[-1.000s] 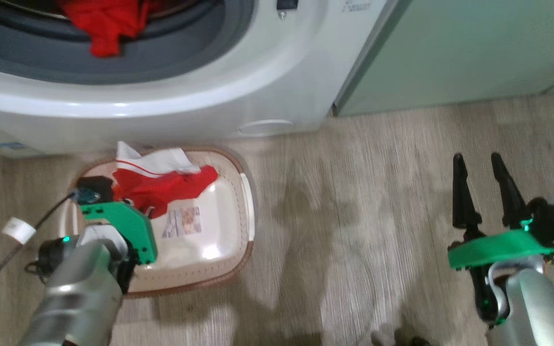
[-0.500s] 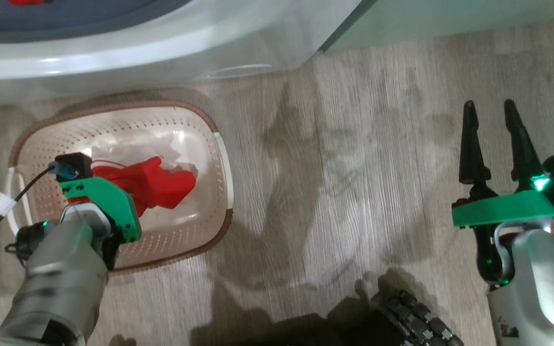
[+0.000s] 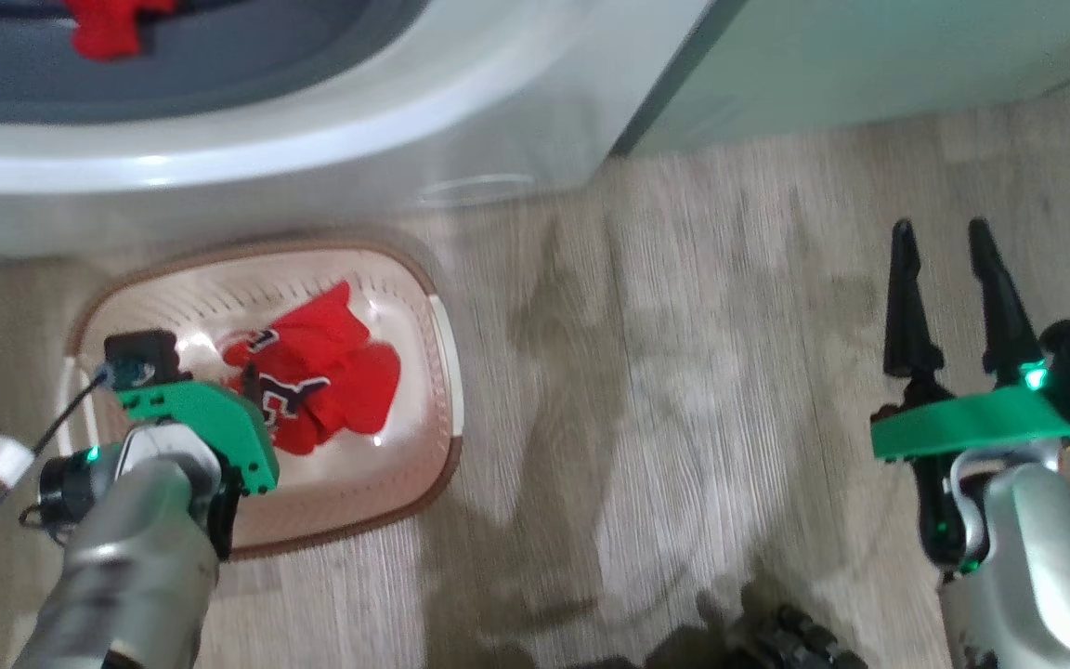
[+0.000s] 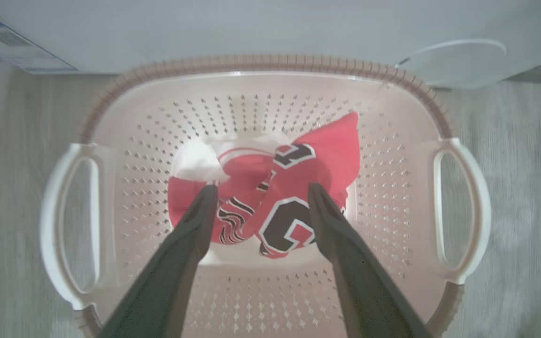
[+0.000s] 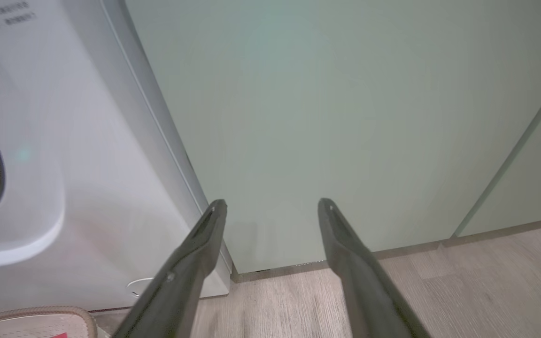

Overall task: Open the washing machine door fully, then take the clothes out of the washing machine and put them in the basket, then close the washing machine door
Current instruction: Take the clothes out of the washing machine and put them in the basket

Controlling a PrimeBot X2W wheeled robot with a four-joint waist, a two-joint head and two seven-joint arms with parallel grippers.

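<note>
The cream basket (image 3: 447,372) stands on the floor in front of the white washing machine (image 3: 312,158). A red jersey of the clothes (image 4: 294,188) lies crumpled on the bottom of the basket (image 4: 261,63), number patches up. My left gripper (image 4: 261,190) hangs open just above it, one finger on each side, holding nothing. More red clothes (image 3: 103,28) hang over the grey gasket in the drum opening. Out to the right, over bare floor, my right gripper (image 3: 939,232) is open and empty, facing the cabinet in the right wrist view (image 5: 273,204). The washing machine door is out of view.
Pale green cabinets (image 3: 869,65) stand right of the washer, with wood floor (image 3: 684,372) in front of them. A small round service flap (image 3: 479,189) sits low on the washer's front. My dark base (image 3: 795,641) shows at the bottom edge.
The left gripper has opened and let go of the red jersey, which now lies loose in the basket. The head camera has shifted. The right gripper stays open.
</note>
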